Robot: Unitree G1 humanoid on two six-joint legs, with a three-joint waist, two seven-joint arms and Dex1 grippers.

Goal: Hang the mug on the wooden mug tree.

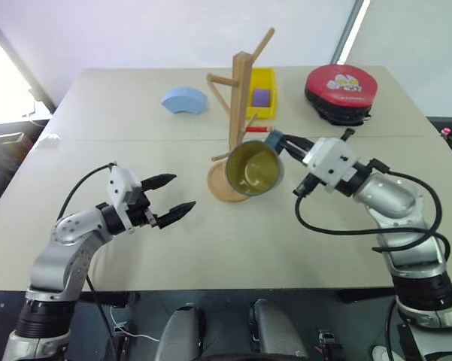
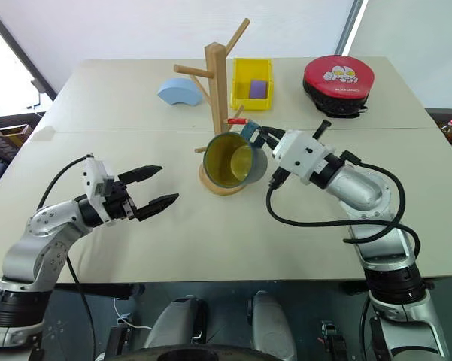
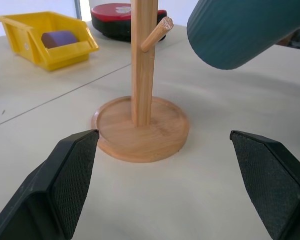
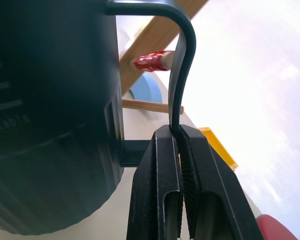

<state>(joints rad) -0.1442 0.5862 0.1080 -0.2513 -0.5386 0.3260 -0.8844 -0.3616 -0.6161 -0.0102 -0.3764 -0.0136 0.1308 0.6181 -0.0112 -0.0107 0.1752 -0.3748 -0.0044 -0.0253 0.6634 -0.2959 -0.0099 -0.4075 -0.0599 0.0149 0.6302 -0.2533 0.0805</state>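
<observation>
Two grippers over the tabletop (image 1: 210, 248), right gripper (image 1: 280, 141) clamped on the handle of the mug (image 1: 253, 168), mug held tilted in the air just in front of the mug tree (image 1: 239, 113), mid-table, left gripper (image 1: 171, 197) spread wide, empty, over the left part of the table.
</observation>
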